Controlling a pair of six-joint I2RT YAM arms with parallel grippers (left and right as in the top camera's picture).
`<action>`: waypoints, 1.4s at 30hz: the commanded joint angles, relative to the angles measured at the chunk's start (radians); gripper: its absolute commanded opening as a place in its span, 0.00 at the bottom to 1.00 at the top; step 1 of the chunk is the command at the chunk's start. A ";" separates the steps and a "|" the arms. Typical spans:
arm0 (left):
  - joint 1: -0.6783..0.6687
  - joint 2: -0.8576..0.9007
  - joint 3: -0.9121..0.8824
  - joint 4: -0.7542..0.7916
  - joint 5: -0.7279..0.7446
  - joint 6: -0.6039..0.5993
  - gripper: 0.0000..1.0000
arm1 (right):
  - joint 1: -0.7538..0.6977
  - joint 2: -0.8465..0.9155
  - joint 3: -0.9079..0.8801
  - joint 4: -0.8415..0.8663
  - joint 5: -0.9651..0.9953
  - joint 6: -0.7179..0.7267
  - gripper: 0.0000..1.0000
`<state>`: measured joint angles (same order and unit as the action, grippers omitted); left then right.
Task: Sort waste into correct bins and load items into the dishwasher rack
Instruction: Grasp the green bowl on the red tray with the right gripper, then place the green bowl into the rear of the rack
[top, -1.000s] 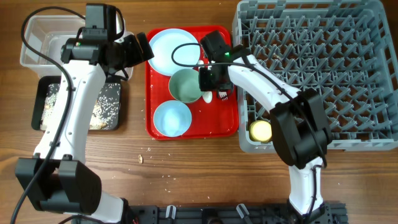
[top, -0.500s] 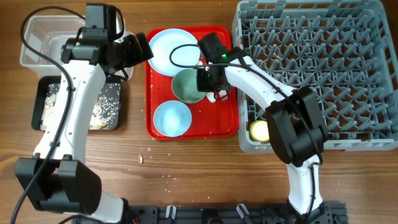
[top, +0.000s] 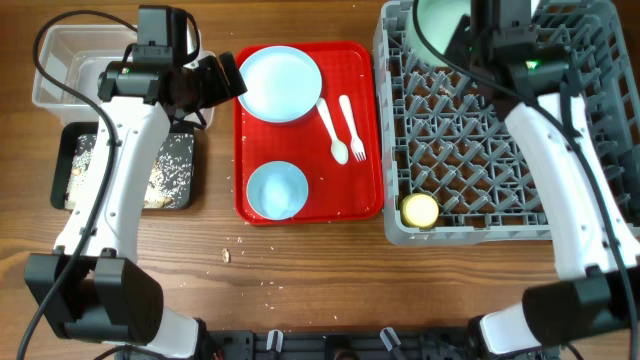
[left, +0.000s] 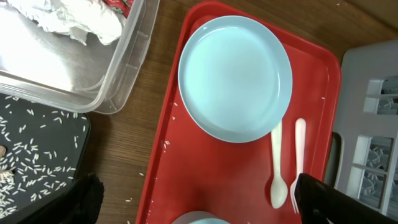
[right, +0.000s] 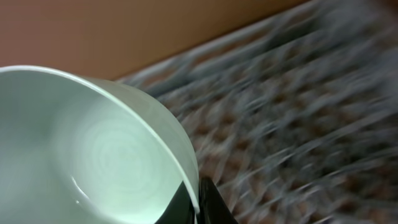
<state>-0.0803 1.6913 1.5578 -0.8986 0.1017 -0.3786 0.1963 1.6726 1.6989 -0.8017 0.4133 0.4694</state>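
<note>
My right gripper (top: 470, 35) is shut on the rim of a mint bowl (top: 438, 22) and holds it over the far left corner of the grey dishwasher rack (top: 500, 130). In the right wrist view the fingers (right: 196, 200) pinch the bowl's rim (right: 81, 149). My left gripper (top: 226, 78) is open and empty above the red tray's far left edge; in the left wrist view its fingers (left: 199, 208) straddle the tray. On the tray lie the pale blue plate (top: 280, 83), a blue bowl (top: 277, 190), a white spoon (top: 331, 125) and a fork (top: 351, 120). The yellow cup (top: 419, 210) sits in the rack.
The clear tub (top: 60, 75) at far left holds a white tissue (left: 68, 18) and a red wrapper (left: 118, 6). The black tray (top: 75, 150) in front of it holds rice and scraps. Crumbs lie on the wood near the red tray (top: 365, 190).
My right gripper has lifted the mint bowl off the red tray and carried it up and right, over the rack's far left corner. The left arm has not moved.
</note>
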 joint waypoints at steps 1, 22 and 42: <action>0.001 -0.003 0.008 -0.001 -0.010 0.008 1.00 | -0.002 0.115 -0.005 0.183 0.447 -0.217 0.04; 0.001 -0.003 0.008 -0.001 -0.010 0.008 1.00 | 0.060 0.486 -0.006 0.650 0.573 -0.904 0.04; 0.001 -0.003 0.008 -0.001 -0.010 0.008 1.00 | 0.056 0.576 -0.013 0.711 0.771 -0.939 0.04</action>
<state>-0.0803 1.6913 1.5578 -0.9012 0.1013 -0.3790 0.2520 2.1941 1.6894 -0.0814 1.1461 -0.4591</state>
